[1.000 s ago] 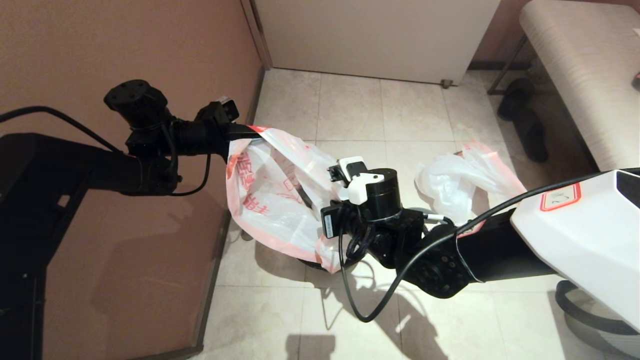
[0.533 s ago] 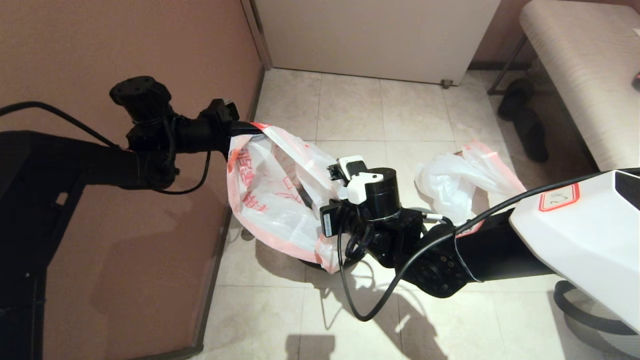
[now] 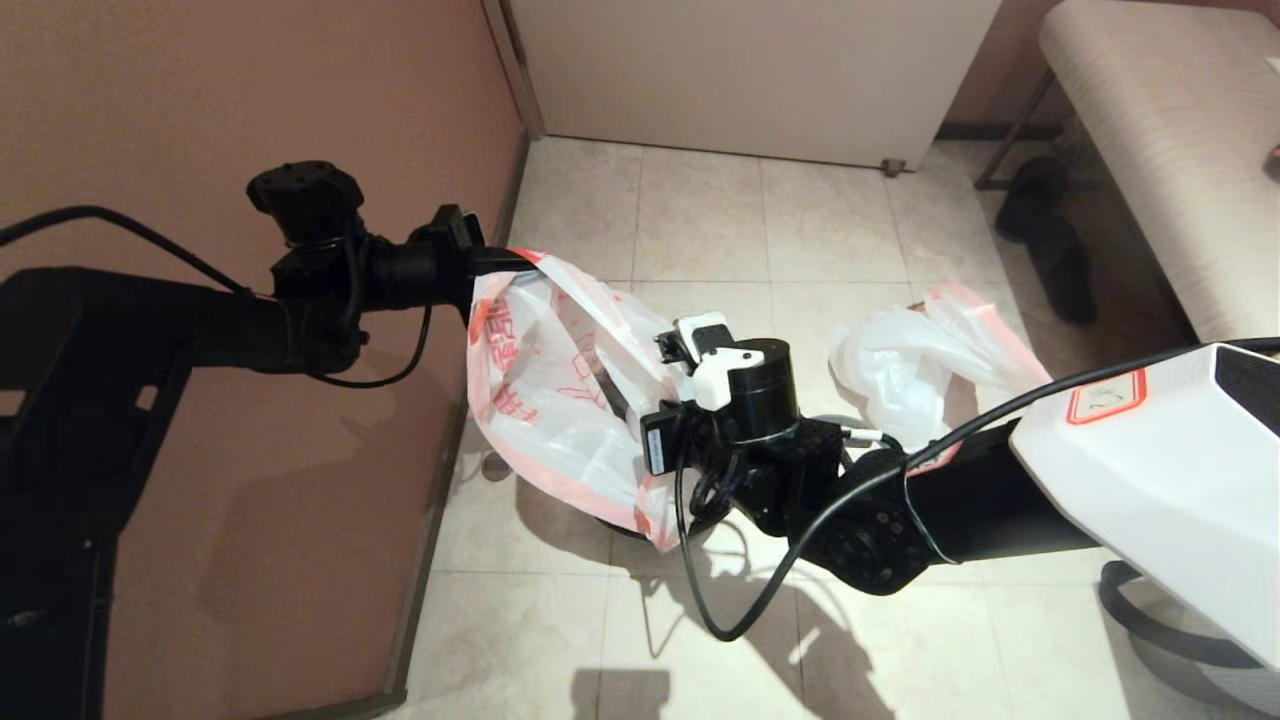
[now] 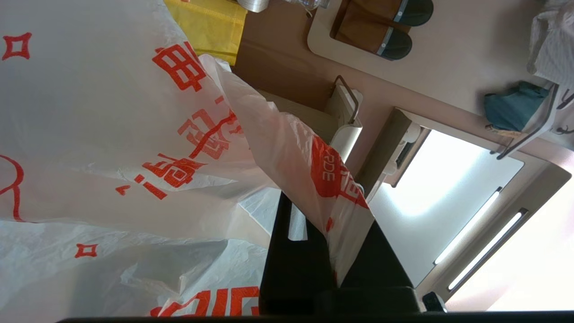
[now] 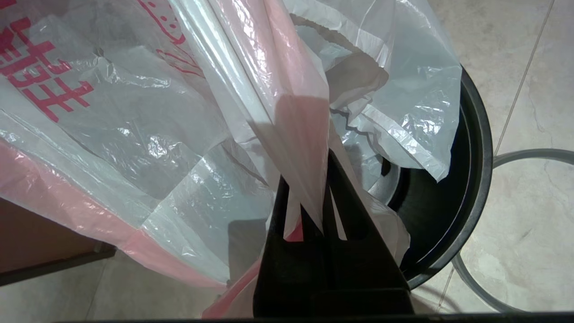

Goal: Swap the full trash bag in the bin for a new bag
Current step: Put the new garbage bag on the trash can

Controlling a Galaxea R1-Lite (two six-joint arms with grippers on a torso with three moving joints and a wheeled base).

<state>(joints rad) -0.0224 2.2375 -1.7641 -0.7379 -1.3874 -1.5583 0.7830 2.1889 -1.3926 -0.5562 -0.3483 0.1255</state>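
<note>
Thin plastic of the new bag [image 3: 545, 400], stretched above the bin [image 5: 471, 188] and pinched by the left gripper [image 4: 332, 251] and right gripper [image 5: 323, 224], could be torn if pulled apart harder.

new bag [image 4: 134, 134]: red chinese characters, "rde" on red patch | nothing else legible

In the head view the bin [image 3: 625, 527] is almost wholly hidden behind the new bag [image 3: 545, 400] and the right arm. The right end effector [image 3: 625, 400] is buried in plastic there. The full trash bag [image 3: 920, 365] has contents too faint to tell.
</note>
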